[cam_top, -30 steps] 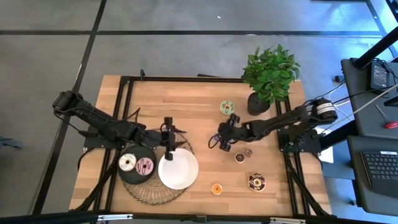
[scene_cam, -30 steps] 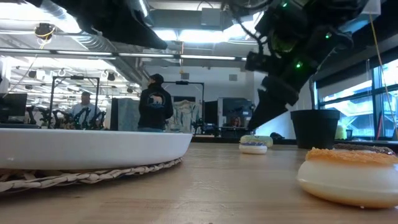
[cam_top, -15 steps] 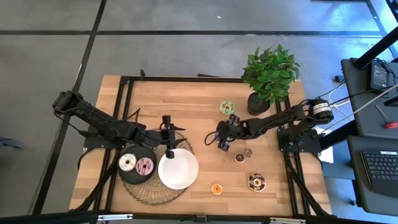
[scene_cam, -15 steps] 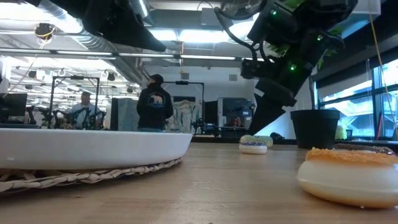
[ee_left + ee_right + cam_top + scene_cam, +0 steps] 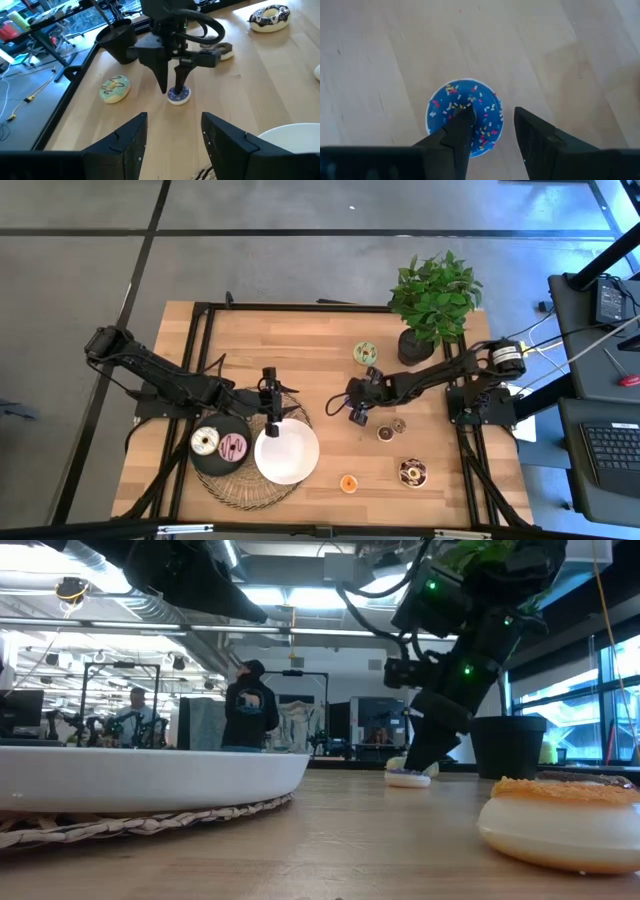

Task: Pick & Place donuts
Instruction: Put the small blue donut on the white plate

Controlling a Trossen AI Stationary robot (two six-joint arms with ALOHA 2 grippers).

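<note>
My right gripper [image 5: 490, 120] [image 5: 354, 410] is open and points down over a small blue sprinkled donut [image 5: 447, 107] [image 5: 178, 96] that lies flat on the wood. One finger is over the donut's hole and the other is just outside its rim. My left gripper [image 5: 172, 142] [image 5: 270, 408] is open and holds nothing. It hovers at the far edge of the white plate [image 5: 287, 452]. A white donut [image 5: 205, 442] and a pink donut [image 5: 232, 447] lie on the black plate [image 5: 218, 463]. My right gripper comes at the blue donut from above with its fingers [image 5: 465, 117] astride one side of the ring [image 5: 496, 117]. Whether they touch it I cannot tell.
Loose on the table are a green donut [image 5: 365, 352], two small brown ones [image 5: 386, 433], an orange one [image 5: 348, 483] and a dark sprinkled one [image 5: 412, 472]. A potted plant [image 5: 415, 345] stands at the far right. A wicker mat [image 5: 240, 492] lies under both plates.
My right gripper has come down from well above the table to the blue donut, drifting slightly toward the table's left. Its fingers have moved closer together. The donut has not moved.
</note>
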